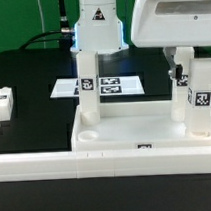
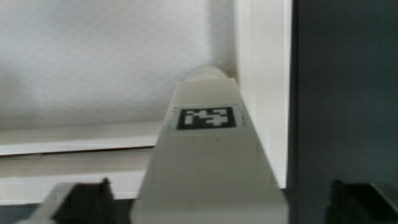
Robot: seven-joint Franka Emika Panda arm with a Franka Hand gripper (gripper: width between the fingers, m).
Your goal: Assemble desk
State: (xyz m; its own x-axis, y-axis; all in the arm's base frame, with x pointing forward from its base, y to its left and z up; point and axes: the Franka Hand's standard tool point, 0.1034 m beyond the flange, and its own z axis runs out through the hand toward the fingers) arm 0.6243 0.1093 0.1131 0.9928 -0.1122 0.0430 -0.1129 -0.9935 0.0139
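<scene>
**Gripper [image 2: 217, 200]:** the jaws are set wide. In the wrist view a tagged leg [image 2: 210, 150] runs between the dark fingers [image 2: 80, 200]. There is a clear gap on each side and no contact shows, so nothing is held.

**Top [image 1: 135, 127]:** in the exterior view it lies rim up along the table's near edge, toward the exterior view's right. The gripper [image 1: 180, 61] hangs over the end of the top on the exterior view's right.

**Under the gripper:** a corner leg [image 1: 204, 106] stands upright with its tag facing the camera, and a white upright [image 1: 181, 105] stands just beside it. This view does not settle which of the two sits between the fingers.

**Elsewhere on the table:**
- An end leg [image 1: 86, 94] stands upright at the top's other end.
- A loose leg [image 1: 2, 102] lies at the table edge on the exterior view's left.
- The marker board [image 1: 97, 86] lies flat behind the top, toward the far edge.

**Views compared:** only the wrist view shows the finger gap. Only the exterior view shows the other legs and the marker board.
</scene>
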